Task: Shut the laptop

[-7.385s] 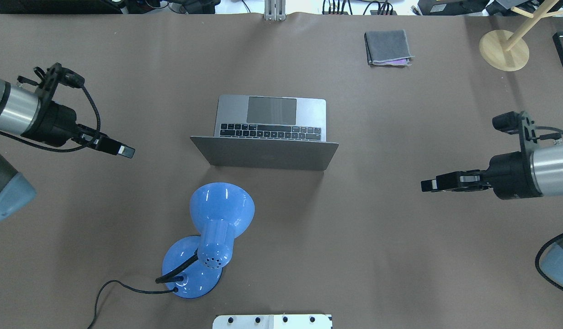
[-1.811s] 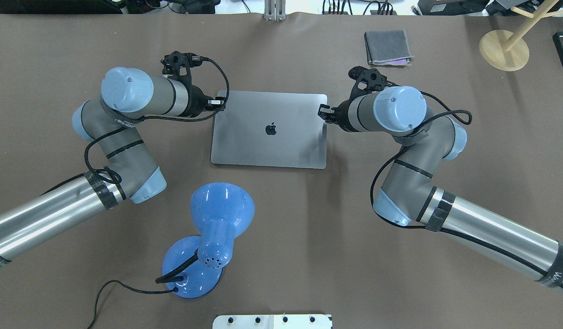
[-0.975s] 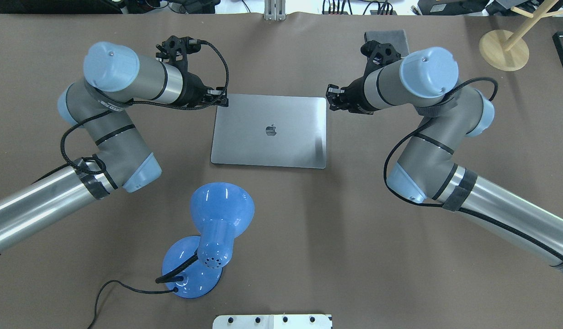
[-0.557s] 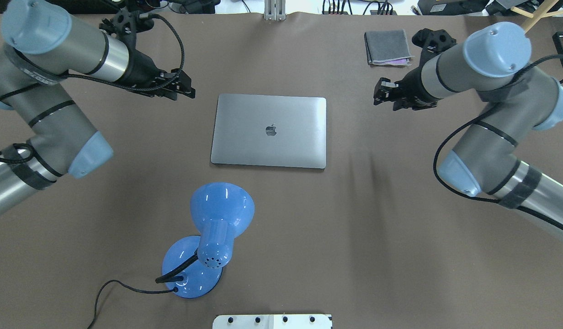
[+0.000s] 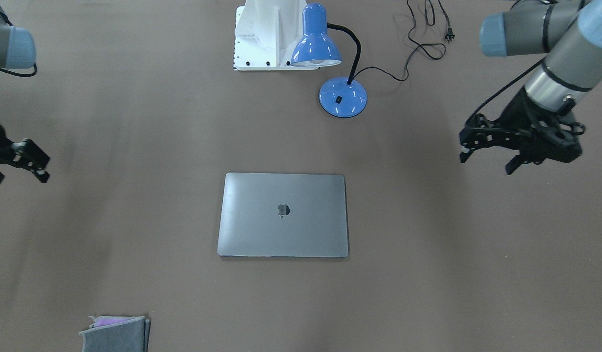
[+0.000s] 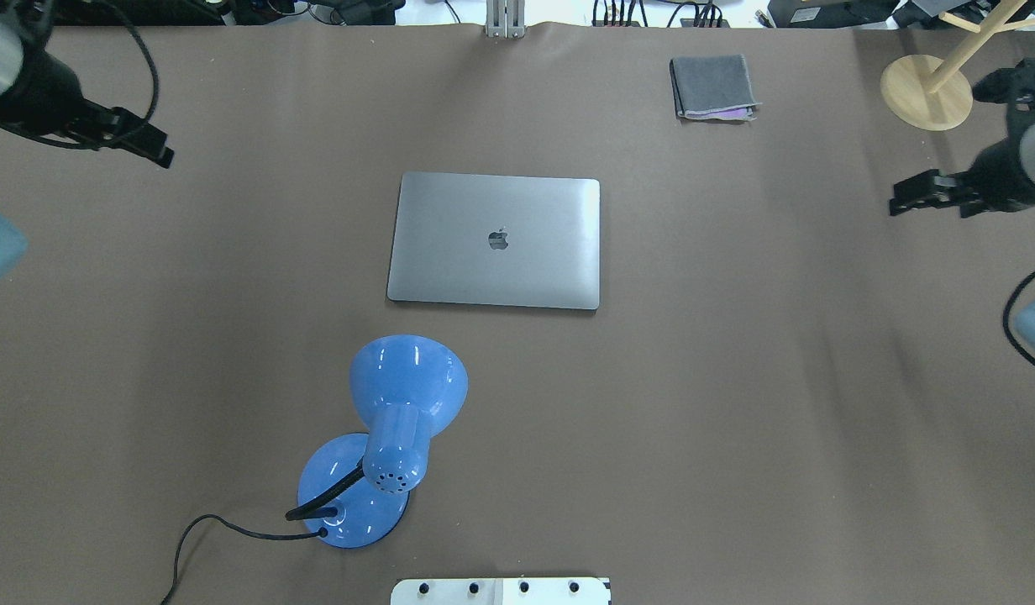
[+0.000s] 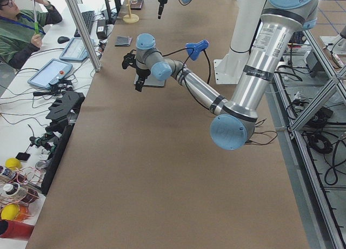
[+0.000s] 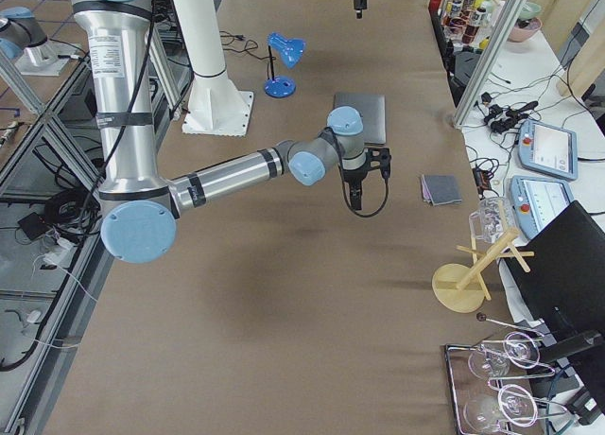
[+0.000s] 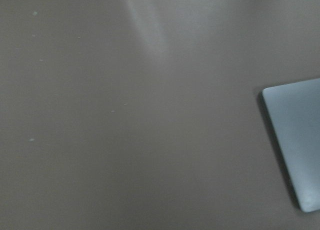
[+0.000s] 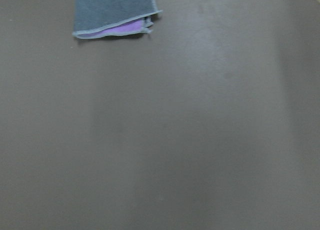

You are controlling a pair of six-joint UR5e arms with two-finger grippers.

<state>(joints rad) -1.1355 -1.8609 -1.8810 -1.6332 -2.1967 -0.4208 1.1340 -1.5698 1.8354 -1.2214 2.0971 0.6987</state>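
Note:
The laptop [image 6: 495,241] lies closed and flat in the middle of the table, its grey lid with the dark apple logo facing up; it also shows in the front view [image 5: 283,214]. Two lid corners show in the left wrist view [image 9: 297,140]. My left gripper [image 6: 158,155] is open and empty, far out to the laptop's left; it also shows in the front view [image 5: 485,164]. My right gripper [image 6: 925,207] is open and empty, far out to the laptop's right; it also shows in the front view [image 5: 17,177]. Neither gripper touches the laptop.
A blue desk lamp [image 6: 391,437] with a black cable stands between the robot base and the laptop. A folded grey cloth [image 6: 712,86] lies at the far right, also in the right wrist view [image 10: 112,12]. A wooden stand [image 6: 925,92] is at the far right corner.
The laptop, open in the oldest frame, lies closed. Both grippers have drawn away from its far corners, outward to the table's left and right sides.

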